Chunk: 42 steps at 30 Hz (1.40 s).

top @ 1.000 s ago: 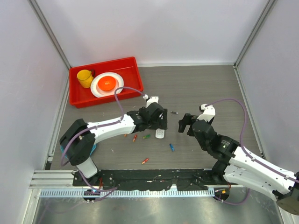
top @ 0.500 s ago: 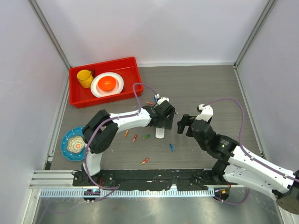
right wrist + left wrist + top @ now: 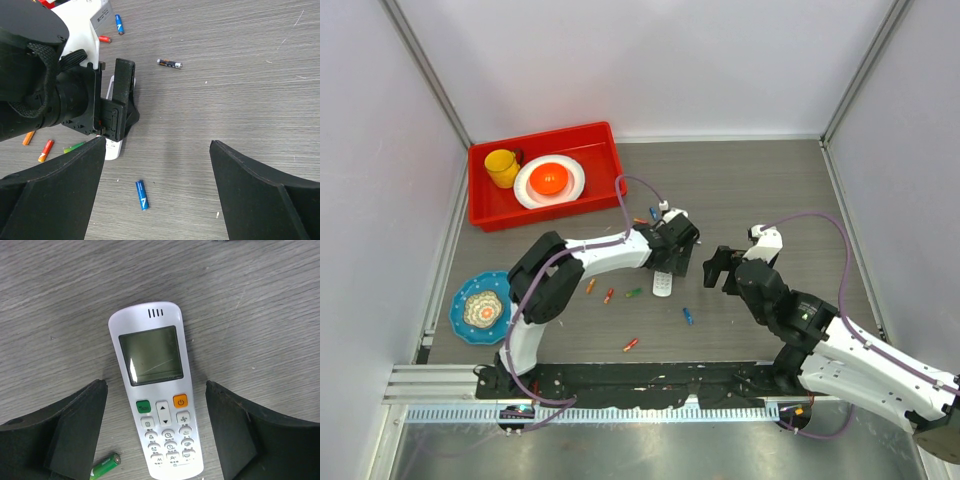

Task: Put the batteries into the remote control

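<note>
The white remote control (image 3: 156,405) lies face up on the table, display and coloured buttons showing. My left gripper (image 3: 156,390) is open and straddles it, a gap on each side. In the top view the left gripper (image 3: 673,250) covers most of the remote control (image 3: 662,286). Batteries lie scattered: a green one (image 3: 105,464) beside the remote, a blue one (image 3: 142,195) below and in front of my open right gripper (image 3: 157,150), a dark one (image 3: 169,63) farther off. The right gripper (image 3: 720,268) hangs just right of the remote, holding nothing.
More batteries lie left of the remote: green (image 3: 634,293), red (image 3: 609,296), orange (image 3: 590,286), and a red one (image 3: 631,344) nearer the front. A red tray (image 3: 545,135) at back left holds a yellow cup (image 3: 502,166) and a white plate (image 3: 525,192). A blue patterned plate (image 3: 482,308) sits far left.
My left arm has swung its gripper to the right over the remote and its jaws have narrowed somewhat. The blue plate is now uncovered. The right arm has barely shifted.
</note>
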Available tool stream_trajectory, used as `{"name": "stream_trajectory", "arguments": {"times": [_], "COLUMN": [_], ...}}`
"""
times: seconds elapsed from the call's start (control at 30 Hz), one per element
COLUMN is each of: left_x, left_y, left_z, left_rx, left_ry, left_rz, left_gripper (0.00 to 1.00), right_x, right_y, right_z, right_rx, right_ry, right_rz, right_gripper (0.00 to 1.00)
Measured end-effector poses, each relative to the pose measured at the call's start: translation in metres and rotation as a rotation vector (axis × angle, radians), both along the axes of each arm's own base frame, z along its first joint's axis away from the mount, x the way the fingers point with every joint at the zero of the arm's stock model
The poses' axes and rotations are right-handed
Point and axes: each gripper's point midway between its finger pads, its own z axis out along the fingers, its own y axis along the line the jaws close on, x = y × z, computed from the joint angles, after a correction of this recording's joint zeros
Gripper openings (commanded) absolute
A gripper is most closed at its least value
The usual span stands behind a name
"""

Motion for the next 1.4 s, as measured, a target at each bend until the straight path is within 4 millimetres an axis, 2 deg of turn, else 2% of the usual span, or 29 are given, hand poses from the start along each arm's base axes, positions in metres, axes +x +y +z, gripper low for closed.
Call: {"name": "stream_trajectory", "arguments": {"times": [0.13, 0.43, 0.6, 0.73, 0.9, 1.03, 1.2, 1.23, 1.27, 1.3, 1.4], "left_x": [0.0, 0.008, 0.014, 0.016, 0.017, 0.018, 0.014, 0.011, 0.007, 0.005, 0.002], "left_y": [0.001, 0.002, 0.003, 0.005, 0.006, 0.006, 0.009, 0.011, 0.014, 0.018, 0.037], "left_z": [-0.006, -0.006, -0.005, -0.006, -0.008, -0.007, -0.002, 0.001, 0.007, 0.013, 0.054], "left_rx": [0.012, -0.005, -0.018, -0.02, -0.021, -0.024, -0.046, -0.059, -0.082, -0.111, -0.322], "left_ry": [0.006, 0.004, -0.002, -0.006, -0.017, -0.025, -0.02, -0.012, -0.004, 0.005, 0.013], "left_rz": [-0.002, 0.017, 0.032, 0.036, 0.044, 0.046, 0.041, 0.038, 0.035, 0.037, 0.079], "left_gripper": [0.75, 0.76, 0.72, 0.57, 0.49, 0.33, 0.2, 0.05, 0.0, 0.0, 0.0], "right_x": [0.0, 0.0, 0.0, 0.0, -0.001, -0.001, 0.0, 0.001, 0.002, 0.004, 0.011], "right_y": [0.0, 0.0, 0.0, 0.0, -0.001, -0.001, -0.002, -0.002, -0.004, -0.003, 0.003], "right_z": [-0.001, -0.001, -0.001, -0.003, -0.004, -0.005, -0.003, 0.0, 0.005, 0.011, 0.029], "right_rx": [-0.003, -0.001, -0.002, -0.007, -0.01, -0.014, -0.029, -0.033, -0.043, -0.044, -0.012], "right_ry": [0.002, 0.003, 0.004, 0.009, 0.012, 0.018, 0.017, 0.016, 0.015, 0.013, 0.003], "right_rz": [0.0, -0.001, -0.002, -0.002, -0.002, -0.004, -0.005, -0.009, -0.018, -0.023, -0.016], "right_gripper": [0.9, 0.9, 0.9, 0.9, 0.89, 0.89, 0.89, 0.89, 0.89, 0.89, 0.87]}}
